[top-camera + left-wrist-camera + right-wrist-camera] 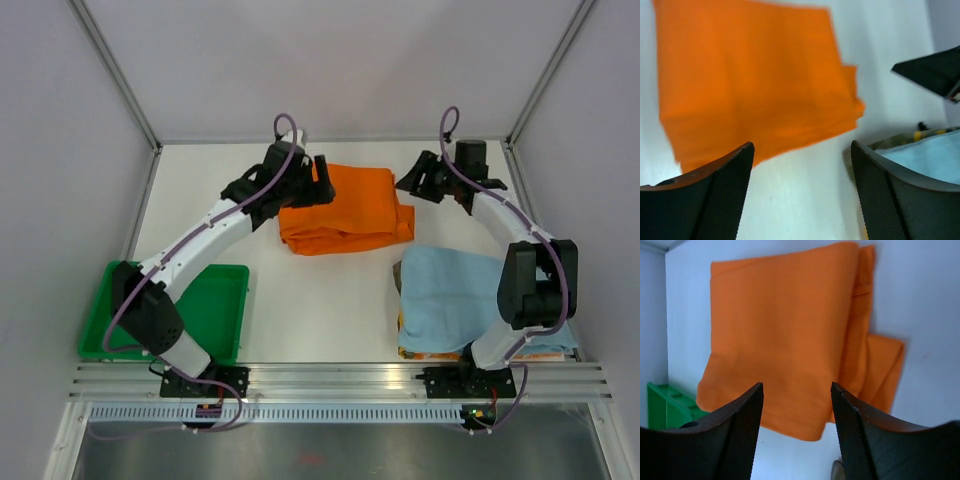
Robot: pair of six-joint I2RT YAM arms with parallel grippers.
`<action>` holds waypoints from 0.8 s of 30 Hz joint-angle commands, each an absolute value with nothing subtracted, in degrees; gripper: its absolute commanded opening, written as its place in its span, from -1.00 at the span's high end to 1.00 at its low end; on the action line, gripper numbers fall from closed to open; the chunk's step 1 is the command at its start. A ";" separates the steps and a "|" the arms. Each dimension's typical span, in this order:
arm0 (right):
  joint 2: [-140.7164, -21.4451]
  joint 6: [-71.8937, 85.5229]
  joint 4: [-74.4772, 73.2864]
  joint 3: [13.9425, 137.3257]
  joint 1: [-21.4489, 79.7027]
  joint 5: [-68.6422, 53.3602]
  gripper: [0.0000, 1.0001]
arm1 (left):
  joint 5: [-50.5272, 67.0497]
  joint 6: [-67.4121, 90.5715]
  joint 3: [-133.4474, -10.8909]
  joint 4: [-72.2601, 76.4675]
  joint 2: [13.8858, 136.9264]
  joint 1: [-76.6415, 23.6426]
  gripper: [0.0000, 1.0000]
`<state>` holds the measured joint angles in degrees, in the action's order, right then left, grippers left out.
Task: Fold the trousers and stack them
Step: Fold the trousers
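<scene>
Only the overhead view shows the whole green tray [222, 312] at front left, the left arm crossing above it, and the light blue cloth [455, 295] at front right. Farther back, the folded orange trousers [345, 210] lie on the table [320, 320] between the left gripper [318, 172] and the right gripper [420, 182], both open and holding nothing.

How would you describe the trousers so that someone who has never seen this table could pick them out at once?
Start at the white table and look to the middle of its far side. The trousers lie there, folded into a thick rectangle. They are the only bright orange thing: the cloth at near right is light blue, and the tray at near left is green.
</scene>
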<state>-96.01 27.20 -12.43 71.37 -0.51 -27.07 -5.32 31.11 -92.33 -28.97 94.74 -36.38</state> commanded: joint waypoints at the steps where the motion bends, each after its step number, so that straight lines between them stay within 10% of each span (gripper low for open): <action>1: -98.96 26.01 -10.72 71.90 4.12 -26.81 -0.27 | -6.06 36.81 -77.10 -25.15 90.36 -35.60 -0.61; 20: -108.54 26.01 -13.89 70.66 10.37 -19.51 -0.24 | -3.08 30.76 -59.60 -2.48 94.04 -32.70 -0.28; 24: -110.65 25.93 -13.80 71.63 10.37 -19.42 0.00 | -0.27 29.45 -56.34 2.19 95.10 -33.22 0.04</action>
<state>-108.60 26.06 -13.96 70.85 9.91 -19.46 -3.84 30.79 -58.11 -4.56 94.11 -32.67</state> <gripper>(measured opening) 0.530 0.518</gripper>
